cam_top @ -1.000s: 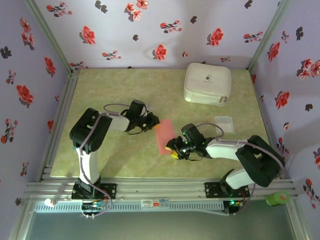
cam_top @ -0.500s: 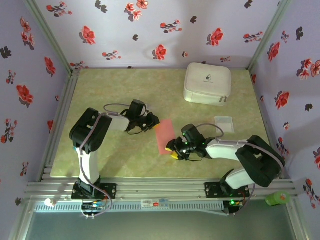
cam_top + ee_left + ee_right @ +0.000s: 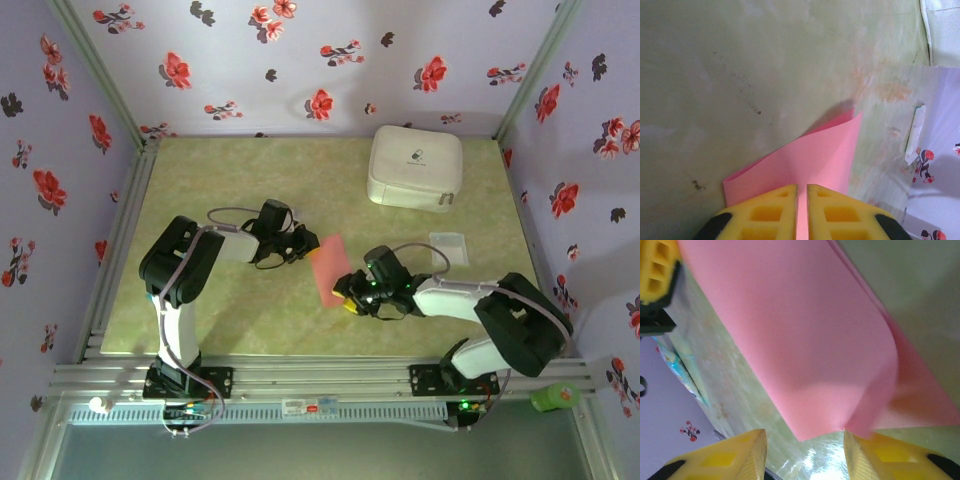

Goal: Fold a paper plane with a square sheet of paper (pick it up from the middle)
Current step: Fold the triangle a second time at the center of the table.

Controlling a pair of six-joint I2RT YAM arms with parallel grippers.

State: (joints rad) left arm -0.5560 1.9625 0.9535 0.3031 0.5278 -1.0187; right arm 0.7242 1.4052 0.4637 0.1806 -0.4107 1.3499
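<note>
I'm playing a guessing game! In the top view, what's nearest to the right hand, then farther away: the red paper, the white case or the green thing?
From the right hand:
1. Red paper, right at its fingertips, in the middle.
2. White case, far back, towards the right.
3. Green thing, down at the near right corner.

One paper sheet (image 3: 328,268), one case (image 3: 415,167), one packet (image 3: 449,247)

Green mottled table (image 3: 250,185): white case (image 3: 415,167) far right, small packet (image 3: 449,247) nearer.
</note>
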